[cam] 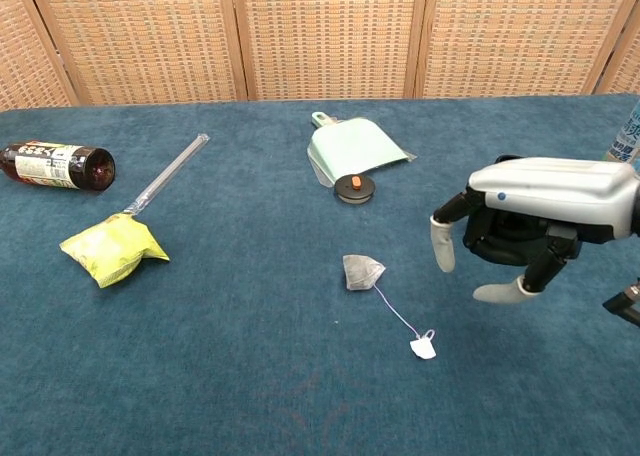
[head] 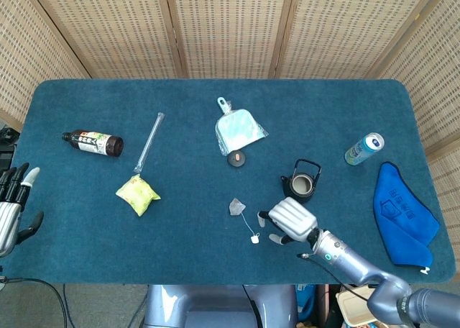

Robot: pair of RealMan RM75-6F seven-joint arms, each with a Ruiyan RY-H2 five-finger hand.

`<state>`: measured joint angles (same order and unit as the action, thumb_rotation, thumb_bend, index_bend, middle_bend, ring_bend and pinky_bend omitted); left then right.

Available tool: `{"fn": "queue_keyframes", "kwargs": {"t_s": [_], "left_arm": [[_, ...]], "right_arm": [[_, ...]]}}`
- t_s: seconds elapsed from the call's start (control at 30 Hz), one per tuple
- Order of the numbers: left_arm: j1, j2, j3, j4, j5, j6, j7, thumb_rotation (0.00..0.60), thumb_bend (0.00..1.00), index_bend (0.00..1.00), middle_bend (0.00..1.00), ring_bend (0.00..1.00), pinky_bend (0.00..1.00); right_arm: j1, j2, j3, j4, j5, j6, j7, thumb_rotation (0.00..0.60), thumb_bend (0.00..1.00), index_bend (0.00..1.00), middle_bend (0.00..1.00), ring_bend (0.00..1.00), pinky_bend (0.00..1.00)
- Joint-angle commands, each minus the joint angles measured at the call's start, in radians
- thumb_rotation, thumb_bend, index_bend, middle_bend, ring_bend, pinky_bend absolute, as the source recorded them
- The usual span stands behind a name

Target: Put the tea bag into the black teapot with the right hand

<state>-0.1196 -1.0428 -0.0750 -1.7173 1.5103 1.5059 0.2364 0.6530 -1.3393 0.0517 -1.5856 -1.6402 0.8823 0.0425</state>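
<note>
Right hand (cam: 540, 216) spread, holding nothing, right of tea bag (cam: 362, 272); head view alone shows black teapot (head: 302, 183) unhidden.

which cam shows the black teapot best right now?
Head view. The black teapot shows whole from above, handle up, opening uncovered, clear of the right hand, which sits nearer the camera. In the chest view that hand covers nearly all of it; only a dark sliver shows behind the fingers.
</note>
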Motion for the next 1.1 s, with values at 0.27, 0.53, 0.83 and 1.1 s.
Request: {"fn": "queue_keyframes", "kwargs": {"t_s": [0.27,0.53,0.83,1.1], "left_arm": [[-0.009,0.002,0.001,-0.009,-0.007,-0.017,0.004,0.600,0.38,0.00,0.00,0.00,0.00],[-0.010,-0.001,0.008,-0.010,-0.010,-0.026,-0.002,0.600,0.38,0.00,0.00,0.00,0.00],[-0.004,-0.005,0.013,-0.002,-0.017,-0.023,-0.015,0.600,0.38,0.00,0.00,0.00,0.00],[-0.002,-0.007,0.015,0.004,-0.020,-0.024,-0.025,0.600,0.38,0.00,0.00,0.00,0.00]], "right_arm": [[0.007,-0.042,-0.026,0.043,0.029,-0.006,-0.030,0.600,0.49,0.54,0.91,0.96,0.99],[0.007,-0.072,-0.037,0.058,0.037,0.010,-0.057,0.600,0.49,0.54,0.91,0.96,0.99],[0.005,-0.113,-0.047,0.085,0.047,0.026,-0.096,0.600,0.49,0.54,0.91,0.96,0.99],[0.003,-0.127,-0.048,0.094,0.050,0.041,-0.116,0.600,0.48,0.54,0.91,0.96,0.99]]}}
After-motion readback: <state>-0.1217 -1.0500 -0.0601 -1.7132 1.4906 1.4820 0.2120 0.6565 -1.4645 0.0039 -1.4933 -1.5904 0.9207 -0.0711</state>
